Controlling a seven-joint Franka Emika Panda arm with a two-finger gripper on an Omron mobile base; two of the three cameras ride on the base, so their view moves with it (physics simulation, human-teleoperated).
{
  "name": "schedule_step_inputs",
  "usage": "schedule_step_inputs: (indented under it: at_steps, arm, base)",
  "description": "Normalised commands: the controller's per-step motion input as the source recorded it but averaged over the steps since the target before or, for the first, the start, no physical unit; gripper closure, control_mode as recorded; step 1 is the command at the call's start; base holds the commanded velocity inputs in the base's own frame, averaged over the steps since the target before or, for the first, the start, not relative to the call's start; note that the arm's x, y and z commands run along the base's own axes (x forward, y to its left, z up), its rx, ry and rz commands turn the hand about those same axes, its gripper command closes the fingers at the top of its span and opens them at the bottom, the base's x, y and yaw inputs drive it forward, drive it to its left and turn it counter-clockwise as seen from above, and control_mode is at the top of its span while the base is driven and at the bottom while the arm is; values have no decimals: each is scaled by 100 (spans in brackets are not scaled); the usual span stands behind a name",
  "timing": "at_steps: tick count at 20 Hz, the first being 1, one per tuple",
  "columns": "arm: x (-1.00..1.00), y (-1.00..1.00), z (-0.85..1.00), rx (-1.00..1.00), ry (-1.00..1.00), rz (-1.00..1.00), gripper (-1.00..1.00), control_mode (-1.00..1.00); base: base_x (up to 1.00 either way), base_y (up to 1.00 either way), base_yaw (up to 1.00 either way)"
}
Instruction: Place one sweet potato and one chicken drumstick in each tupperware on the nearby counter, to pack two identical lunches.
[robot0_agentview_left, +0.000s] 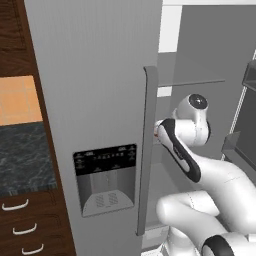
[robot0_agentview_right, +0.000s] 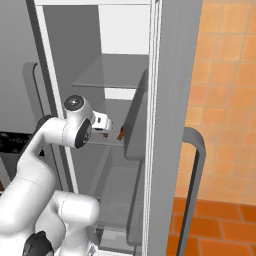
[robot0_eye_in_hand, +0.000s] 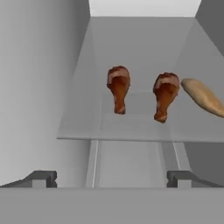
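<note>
Because the food sits on a grey glass fridge shelf, the end effector hangs released before it; two reddish-brown chicken drumsticks lie ahead, a tan sweet potato further right.

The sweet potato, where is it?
In the hand view the sweet potato lies on the glass fridge shelf at the far right, just right of the two chicken drumsticks.

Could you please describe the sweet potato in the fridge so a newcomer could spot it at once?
Look inside the open fridge, on the glass shelf ahead of the hand. Three foods lie in a row there; the sweet potato is at the right end in the hand view, a pale tan tapered oval, unlike the two reddish-brown chicken drumsticks beside it.
</note>
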Motion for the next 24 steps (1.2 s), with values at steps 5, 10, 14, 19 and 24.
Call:
schedule_step_inputs:
  at_steps: [5, 10, 14, 19, 24]
  arm:
    - [63, 0, -47, 0, 7, 0, -100, -100]
    - [60, -17, -12, 2, 3, 4, -100, -100]
    - [44, -8, -6, 2, 0, 4, -100, -100]
    - [43, 5, -20, 0, 0, 0, -100, -100]
    - [42, 0, -49, 0, 0, 0, -100, -100]
  base:
    - [0, 0, 0]
    - [0, 0, 0]
    - [0, 0, 0]
    - [0, 0, 0]
    - [0, 0, 0]
